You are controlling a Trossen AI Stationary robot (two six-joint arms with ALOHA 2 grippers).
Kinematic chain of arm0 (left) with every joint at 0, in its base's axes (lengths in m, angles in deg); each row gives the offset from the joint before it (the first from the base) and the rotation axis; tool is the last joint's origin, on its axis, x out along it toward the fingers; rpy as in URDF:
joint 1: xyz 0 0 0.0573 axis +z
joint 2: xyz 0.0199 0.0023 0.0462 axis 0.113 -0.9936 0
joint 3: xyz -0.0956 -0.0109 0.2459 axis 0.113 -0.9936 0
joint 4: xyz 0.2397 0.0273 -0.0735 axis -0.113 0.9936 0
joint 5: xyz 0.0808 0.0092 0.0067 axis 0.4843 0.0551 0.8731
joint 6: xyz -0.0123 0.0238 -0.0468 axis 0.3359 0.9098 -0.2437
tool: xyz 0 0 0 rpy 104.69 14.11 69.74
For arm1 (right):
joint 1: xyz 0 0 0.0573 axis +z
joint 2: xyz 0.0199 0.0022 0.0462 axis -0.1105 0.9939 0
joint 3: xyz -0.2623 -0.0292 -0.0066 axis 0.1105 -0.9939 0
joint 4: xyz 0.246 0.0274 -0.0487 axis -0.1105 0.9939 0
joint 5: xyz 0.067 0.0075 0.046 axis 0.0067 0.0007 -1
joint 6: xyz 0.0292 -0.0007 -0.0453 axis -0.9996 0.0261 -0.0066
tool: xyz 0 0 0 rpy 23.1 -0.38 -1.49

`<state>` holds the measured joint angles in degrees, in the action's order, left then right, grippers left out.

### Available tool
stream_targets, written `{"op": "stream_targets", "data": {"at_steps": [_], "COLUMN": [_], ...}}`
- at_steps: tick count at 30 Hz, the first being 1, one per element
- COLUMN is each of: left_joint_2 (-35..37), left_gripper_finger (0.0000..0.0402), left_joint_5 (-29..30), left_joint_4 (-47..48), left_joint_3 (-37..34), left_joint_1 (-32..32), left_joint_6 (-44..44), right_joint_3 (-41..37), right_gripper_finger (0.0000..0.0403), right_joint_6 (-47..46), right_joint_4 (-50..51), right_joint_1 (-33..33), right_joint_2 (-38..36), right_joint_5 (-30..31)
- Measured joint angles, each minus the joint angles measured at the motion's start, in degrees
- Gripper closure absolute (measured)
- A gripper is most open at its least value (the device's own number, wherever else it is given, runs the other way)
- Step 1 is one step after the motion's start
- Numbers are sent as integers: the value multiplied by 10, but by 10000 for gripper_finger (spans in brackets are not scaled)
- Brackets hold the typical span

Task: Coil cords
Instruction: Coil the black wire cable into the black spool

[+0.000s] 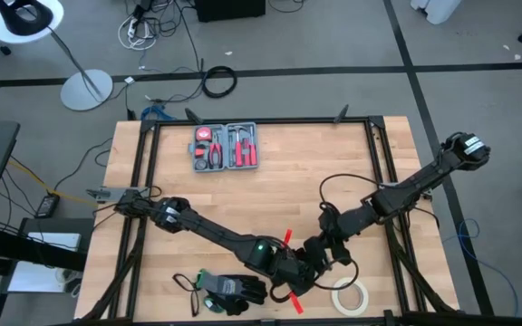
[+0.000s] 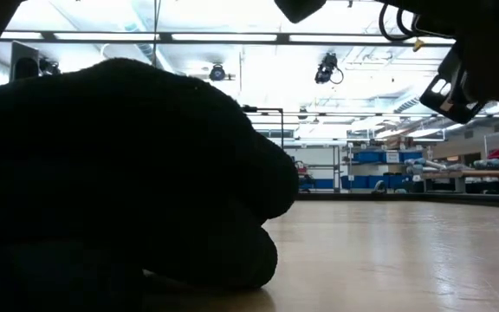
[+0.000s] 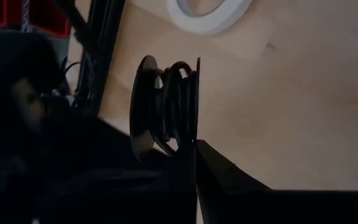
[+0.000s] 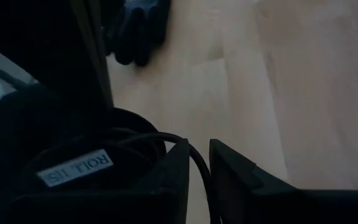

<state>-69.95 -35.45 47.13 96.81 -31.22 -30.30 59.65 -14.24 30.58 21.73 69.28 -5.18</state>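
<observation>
The thin black cord (image 1: 323, 191) is wound into a small round coil (image 3: 166, 106) on a spool. My left gripper (image 1: 301, 272) is near the table's front edge, shut on that coil. Close beside it on the right, my right gripper (image 1: 321, 253) is part open around a strand of the cord (image 4: 198, 163). In the high view the two grippers hide the coil. My left gripper (image 3: 196, 148) pinches the coil's edge (image 3: 188, 134) between its two fingertips. The coil stands out beyond the fingers, on edge and clear of the table. My right gripper (image 4: 199, 155) has a single strand between its two fingers. That strand (image 4: 157, 137) bends away sideways toward the left arm.
Black gloves (image 1: 231, 290) lie at the front edge left of the grippers and fill the low view's left (image 2: 119, 173). A white tape ring (image 1: 350, 296) lies just right of them. A grey tool case (image 1: 225, 147) sits at the back.
</observation>
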Motion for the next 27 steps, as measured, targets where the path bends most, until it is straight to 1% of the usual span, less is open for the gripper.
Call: {"op": "stream_targets", "data": {"at_steps": [3,8,13,18,22,25,27], "left_joint_2": [0,0,0,0,0,0,0], "left_gripper_finger": [402,402,402,402,402,402,402], "left_joint_5": [16,45,51,56,56,54,41], "left_joint_4": [-12,-31,-27,-25,-25,-24,-25], "left_joint_3": [0,2,3,3,3,3,3], "left_joint_1": [1,4,10,10,10,10,10], "left_joint_6": [5,8,8,7,2,-6,-9], "right_joint_3": [0,0,0,0,0,0,0], "right_gripper_finger": [344,344,344,344,344,344,344], "right_joint_6": [-1,-6,-31,-45,-52,-68,-76], "right_joint_4": [20,29,49,86,99,138,164], "right_joint_1": [8,25,51,77,83,91,101], "right_joint_2": [0,0,0,0,0,0,0], "right_joint_5": [20,30,45,98,100,104,127]}}
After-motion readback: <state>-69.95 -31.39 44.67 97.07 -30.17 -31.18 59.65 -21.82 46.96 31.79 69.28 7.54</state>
